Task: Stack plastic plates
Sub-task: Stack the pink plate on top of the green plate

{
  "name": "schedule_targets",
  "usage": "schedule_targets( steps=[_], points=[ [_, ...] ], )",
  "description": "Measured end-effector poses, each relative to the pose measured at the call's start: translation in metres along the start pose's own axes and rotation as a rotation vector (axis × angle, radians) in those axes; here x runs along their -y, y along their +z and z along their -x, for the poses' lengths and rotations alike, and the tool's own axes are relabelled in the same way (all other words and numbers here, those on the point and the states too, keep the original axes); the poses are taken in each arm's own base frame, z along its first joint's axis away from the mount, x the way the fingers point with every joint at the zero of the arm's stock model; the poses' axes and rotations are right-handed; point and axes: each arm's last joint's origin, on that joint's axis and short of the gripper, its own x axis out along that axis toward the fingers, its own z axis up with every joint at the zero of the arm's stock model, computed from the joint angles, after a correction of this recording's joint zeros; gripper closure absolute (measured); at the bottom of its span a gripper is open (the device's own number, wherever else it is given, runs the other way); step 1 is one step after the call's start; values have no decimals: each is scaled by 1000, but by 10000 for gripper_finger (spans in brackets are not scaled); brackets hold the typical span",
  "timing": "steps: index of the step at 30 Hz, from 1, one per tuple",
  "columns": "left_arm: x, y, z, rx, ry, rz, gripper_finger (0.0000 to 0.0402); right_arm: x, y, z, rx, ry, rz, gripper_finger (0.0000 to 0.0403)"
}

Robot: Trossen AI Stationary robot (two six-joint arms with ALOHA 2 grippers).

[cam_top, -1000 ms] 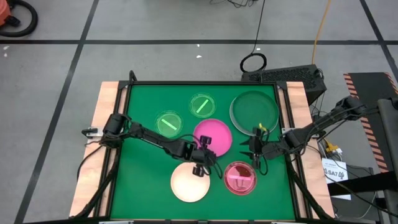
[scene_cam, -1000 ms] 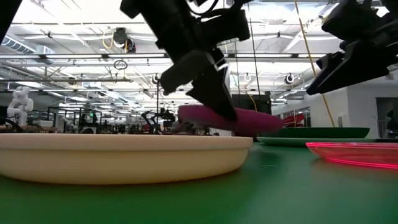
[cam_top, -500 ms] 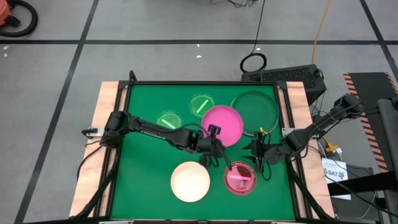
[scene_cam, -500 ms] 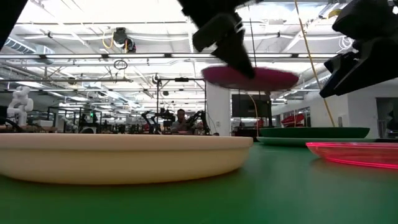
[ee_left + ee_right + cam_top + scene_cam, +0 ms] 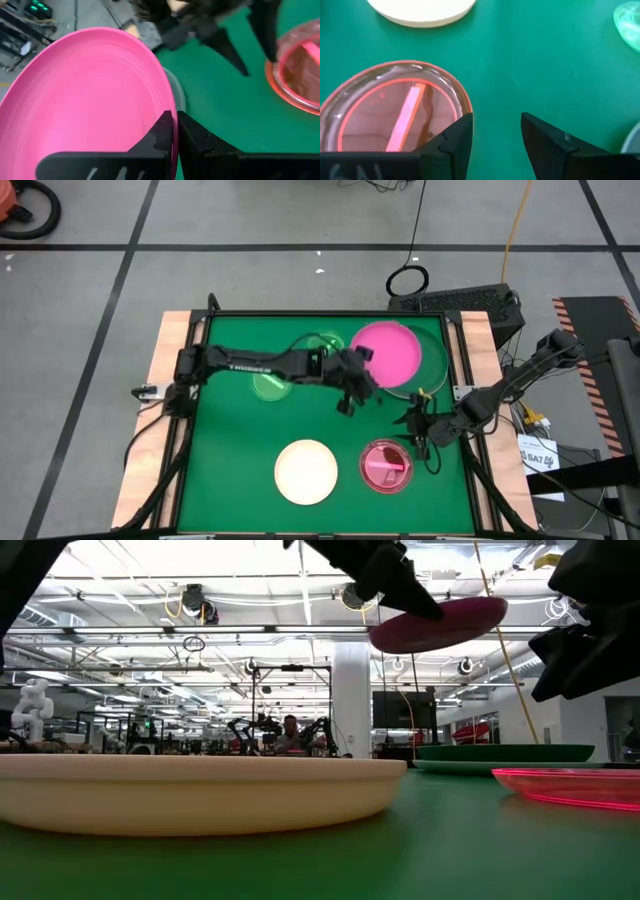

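My left gripper (image 5: 358,368) is shut on the magenta plate (image 5: 388,352), which hangs in the air over the dark green plate (image 5: 425,370) at the far right of the mat. The magenta plate (image 5: 440,622) shows high up in the low view. My right gripper (image 5: 414,426) hovers open beside the translucent pink striped plate (image 5: 385,466), which lies flat on the mat, as does the cream plate (image 5: 307,471). The two small green striped plates (image 5: 268,385) (image 5: 322,342) lie partly under my left arm. No pale blue plate shows. My left gripper pinches the magenta plate's rim (image 5: 172,142) between its two fingers, on the plate's side toward the table's left. The fingers reach in from the left. The plate is lifted clear and tilted, its free side higher (image 5: 490,608).
A raised frame (image 5: 330,314) runs around the green mat. Bare mat lies in the middle and at the near left. Cables and a black box (image 5: 470,302) sit beyond the far right corner. The room behind the table shows in the low view.
My left gripper has lifted the magenta plate off the middle of the mat and carried it up and toward the far right, until it hangs over the dark green plate. The plate has tipped slightly on the way. The other plates have stayed where they were.
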Motion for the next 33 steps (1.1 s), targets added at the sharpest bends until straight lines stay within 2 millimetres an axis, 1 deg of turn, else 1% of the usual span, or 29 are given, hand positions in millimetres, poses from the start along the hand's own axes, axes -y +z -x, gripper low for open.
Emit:
schedule_targets(
  steps=[4,8,10,12,17,20,21,23,25,28,29,32,33],
  points=[
    [-21,-13,0,11,22,36,387,4,-3,6,-19,-4,-21,243],
    [-30,-19,-2,43,24,49,387,5,-3,10,-24,37,-29,243],
    [-31,-19,-8,71,31,34,387,5,-2,13,-21,76,-37,243],
    [-27,-23,-16,59,22,12,387,4,-1,15,-16,109,-43,243],
    [-23,-29,-35,83,42,-35,387,5,0,22,13,139,-47,243],
    [-25,-35,-43,88,53,-25,387,3,1,26,31,183,-48,243],
    [-25,-36,-48,107,64,-26,387,3,1,28,42,193,-48,243],
    [-26,-38,-52,133,63,-30,387,2,1,31,54,208,-45,243],
    [-24,-42,-61,157,61,-32,387,1,2,33,70,222,-42,243],
    [-22,-47,-68,160,53,-31,387,-1,2,37,86,244,-36,243],
    [-22,-47,-72,187,71,-36,387,-1,2,38,95,251,-33,243],
    [-25,-52,-76,199,77,-30,387,-2,2,40,107,265,-27,243],
    [-25,-54,-80,214,93,-31,387,-2,3,41,115,269,-21,243]
  ],
)
